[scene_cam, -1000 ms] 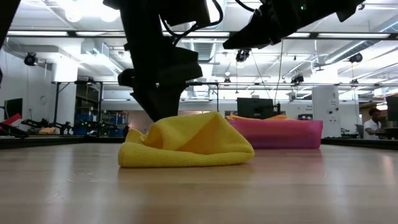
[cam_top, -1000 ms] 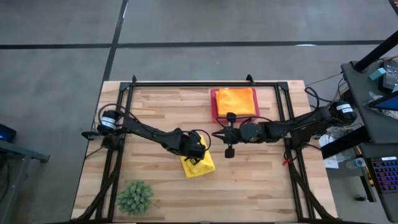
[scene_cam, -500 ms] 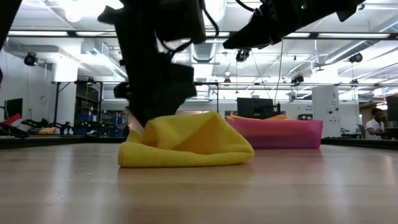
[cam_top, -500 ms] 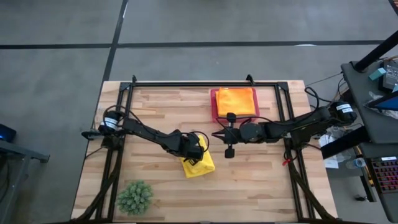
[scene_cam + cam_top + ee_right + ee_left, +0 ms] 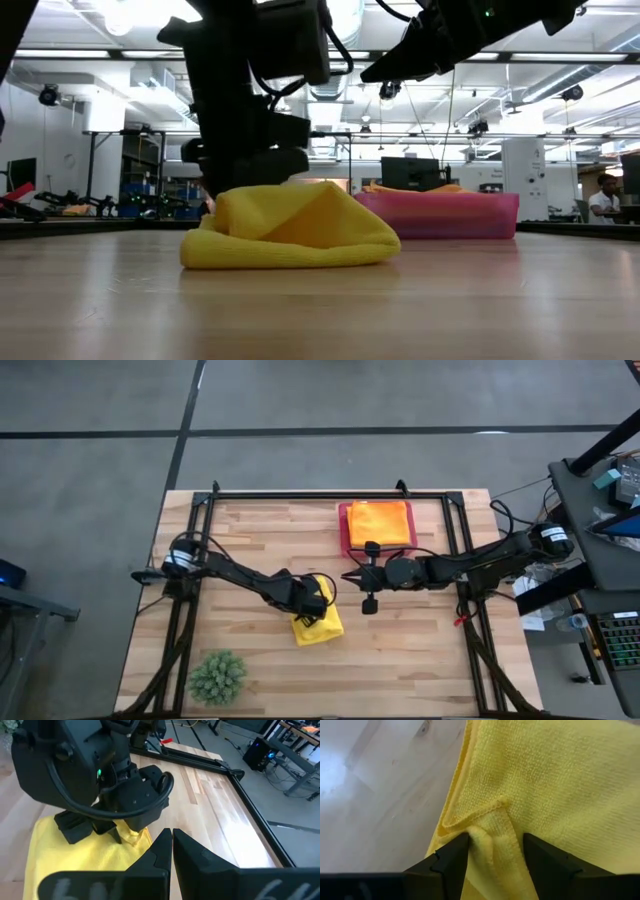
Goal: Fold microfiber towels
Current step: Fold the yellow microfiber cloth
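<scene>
Between the left gripper's (image 5: 492,852) two dark fingers (image 5: 451,858) sits a ridge of the yellow towel (image 5: 318,621), which lies bunched near the middle of the wooden table (image 5: 410,650). Just beside it, the right gripper (image 5: 367,576) hovers fully closed and empty. One orange towel (image 5: 380,520) rests folded on the pink tray (image 5: 345,530); the yellow fold appears unfinished. A workshop with overhead lights lies beyond.

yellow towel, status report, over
Left gripper part open around a fold of the yellow towel. Right gripper shut, empty, hovering beside it. Nothing in the way.
</scene>
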Controlling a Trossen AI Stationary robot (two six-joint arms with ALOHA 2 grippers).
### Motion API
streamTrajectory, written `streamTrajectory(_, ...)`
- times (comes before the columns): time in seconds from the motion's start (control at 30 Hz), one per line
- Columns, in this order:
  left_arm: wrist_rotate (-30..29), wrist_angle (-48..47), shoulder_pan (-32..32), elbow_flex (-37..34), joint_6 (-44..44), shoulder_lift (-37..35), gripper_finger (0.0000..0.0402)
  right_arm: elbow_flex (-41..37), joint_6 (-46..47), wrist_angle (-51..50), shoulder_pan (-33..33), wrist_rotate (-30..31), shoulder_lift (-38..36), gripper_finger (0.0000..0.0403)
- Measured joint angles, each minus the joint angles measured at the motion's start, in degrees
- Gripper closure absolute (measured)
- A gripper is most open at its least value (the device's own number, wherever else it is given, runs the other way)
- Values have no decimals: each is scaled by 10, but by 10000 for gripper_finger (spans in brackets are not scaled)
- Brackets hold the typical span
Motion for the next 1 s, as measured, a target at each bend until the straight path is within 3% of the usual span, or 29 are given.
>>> streamTrajectory(0.27, 0, -11, 0, 0, 0, -12, 240, 0, 0, -3, 0, 0, 0, 394)
streamTrajectory(0.67, 2, -11, 0, 1, 18, -14, 394, 0, -1, -3, 0, 0, 0, 394)
streamTrajectory(1.0, 5, -45, 0, 2, 31, -66, 399, 0, -1, -5, 0, 0, 0, 394)
